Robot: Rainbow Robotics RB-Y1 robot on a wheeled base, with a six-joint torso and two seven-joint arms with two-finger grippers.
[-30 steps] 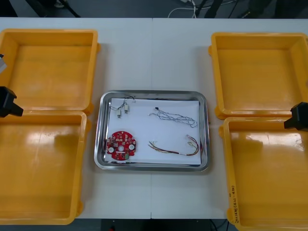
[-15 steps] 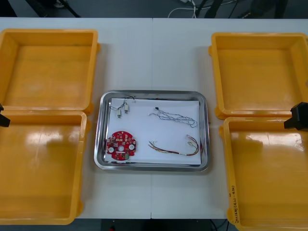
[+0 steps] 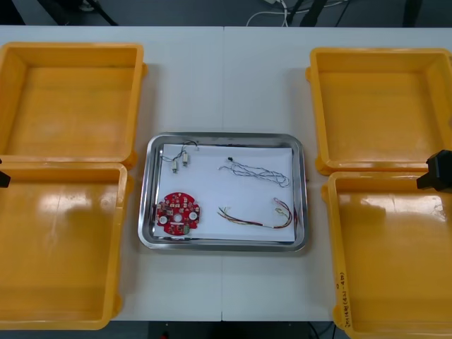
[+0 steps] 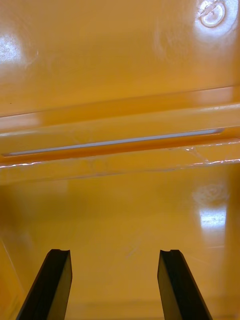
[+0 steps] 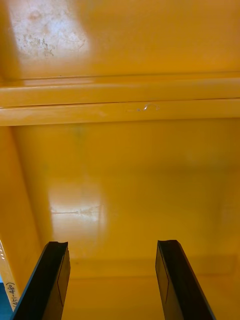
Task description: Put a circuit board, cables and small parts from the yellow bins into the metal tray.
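Note:
The metal tray [image 3: 224, 141] sits at the table's middle, white inside. In it lie a round red circuit board [image 3: 177, 212], small metal parts [image 3: 181, 158], a twisted blue and white cable [image 3: 256, 170] and a red and yellow cable [image 3: 260, 218]. My left gripper [image 5: 112, 280] stands open over the floor of an orange-looking bin, nothing between its fingers; its arm is a dark sliver [image 3: 3, 180] at the left edge. My right gripper [image 4: 117, 285] is open too, above bare bin floor, its arm [image 3: 438, 171] at the right edge.
Two yellow bins stand at the left [image 3: 70, 53] [image 3: 116, 240] and two at the right [image 3: 381, 56] [image 3: 332, 240], all with bare floors. Bare table lies beyond and in front of the tray.
My left arm has drawn back to the left, from well over the left bins' shared rim to a sliver at the edge. The right arm has not moved.

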